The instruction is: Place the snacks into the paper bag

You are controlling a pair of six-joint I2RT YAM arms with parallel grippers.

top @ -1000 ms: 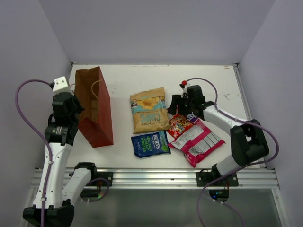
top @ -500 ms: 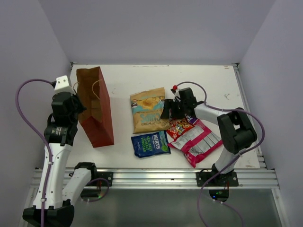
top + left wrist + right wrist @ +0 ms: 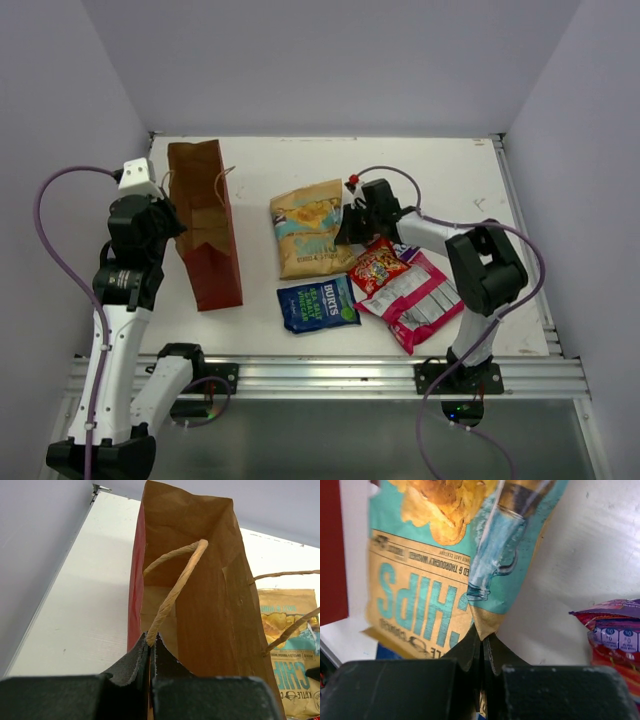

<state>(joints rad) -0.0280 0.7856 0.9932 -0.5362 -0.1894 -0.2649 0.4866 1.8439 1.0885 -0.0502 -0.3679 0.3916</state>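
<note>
- We are seeing only a sliver of the small purple packet (image 3: pixel 404 250) from above, wedged between the red colourful packet (image 3: pixel 378 268) and the right arm. The rest of it is hidden.
- In the right wrist view the tan chips bag (image 3: pixel 435 580) is running off the top of the frame, and the claw's own fingers are covering the pinched edge.
- The left wrist view is looking into the paper bag (image 3: pixel 210 580), and its bottom is lying in sight.
- We are counting five packets: tan, purple, red, the dark blue packet (image 3: pixel 318 304) and the pink-and-silver packet (image 3: pixel 420 300), which the red one is overlapping.
- We are counting one paper bag with two handles.
- The left claw (image 3: pixel 151 642) is clamping tight on one string handle (image 3: pixel 175 587). The second handle (image 3: pixel 285 573) is hanging free.
- The right claw (image 3: pixel 482 635) is pinching shut on the tan chips bag's right side edge.
- The paper bag is standing near the left edge of the desk (image 3: pixel 450 170), mouth open. The packets are clustering mid-desk toward the near edge.
- Bare surface is stretching along the far edge and into the far right corner. A gap is separating the bag from the tan chips bag.
</note>
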